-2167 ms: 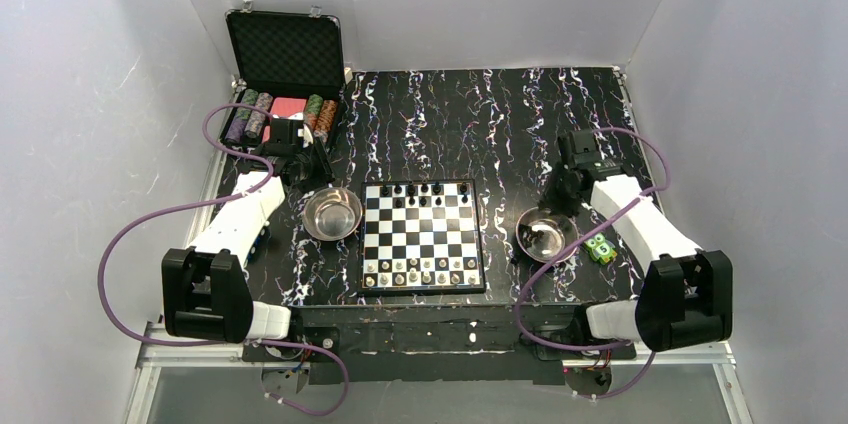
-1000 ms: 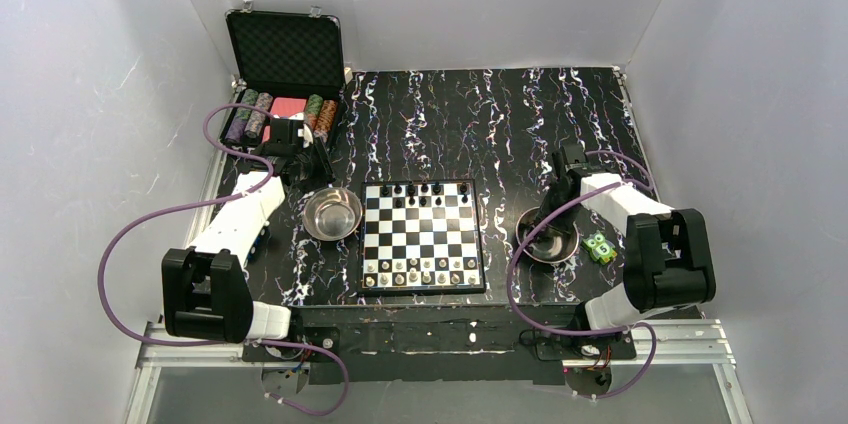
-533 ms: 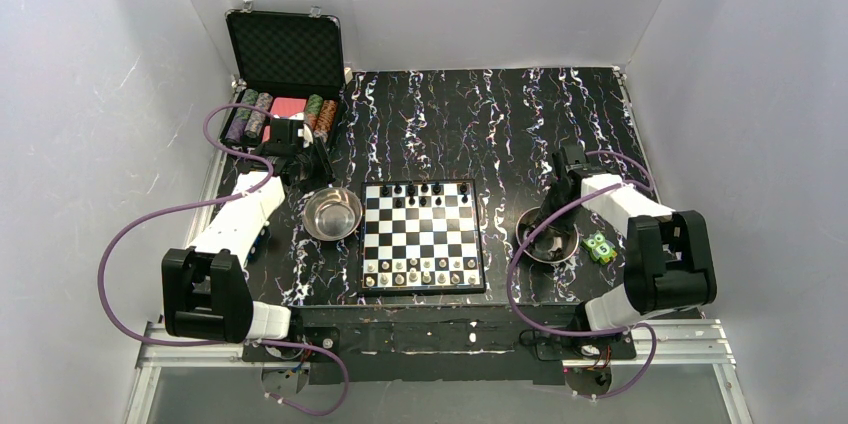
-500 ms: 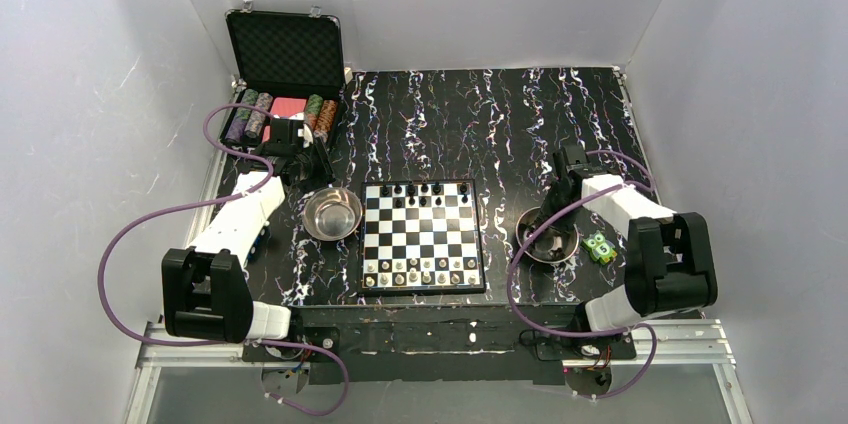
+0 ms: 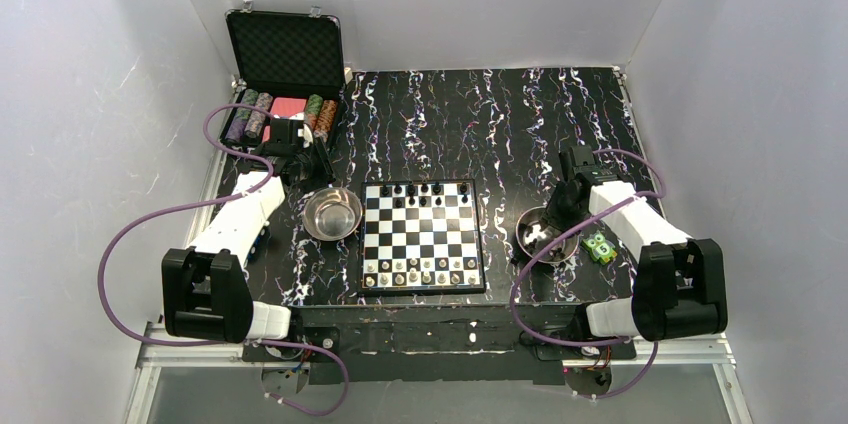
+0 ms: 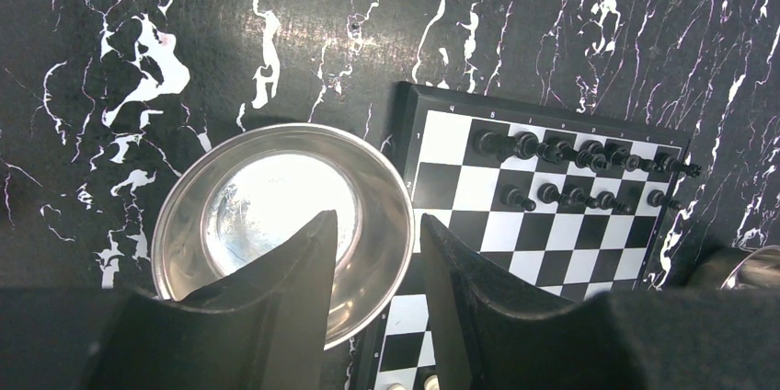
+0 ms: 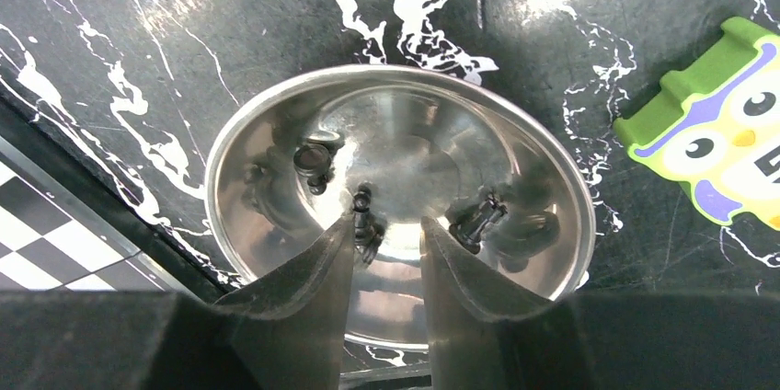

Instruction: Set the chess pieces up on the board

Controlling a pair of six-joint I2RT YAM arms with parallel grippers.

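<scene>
Right wrist: three black chess pieces (image 7: 478, 217) in one bowl (image 7: 543, 178); right tool (image 7: 387, 222), left tool (image 6: 375, 217) agape.

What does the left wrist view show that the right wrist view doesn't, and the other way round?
Left wrist only: an empty steel bowl and two partial rows of black chess pieces standing on the chessboard. Right wrist only: a few loose black pieces in the second steel bowl, and a green owl toy beside it. Both: the second bowl, the chessboard, just a corner of it in the right wrist view, and the black marbled tabletop.
</scene>
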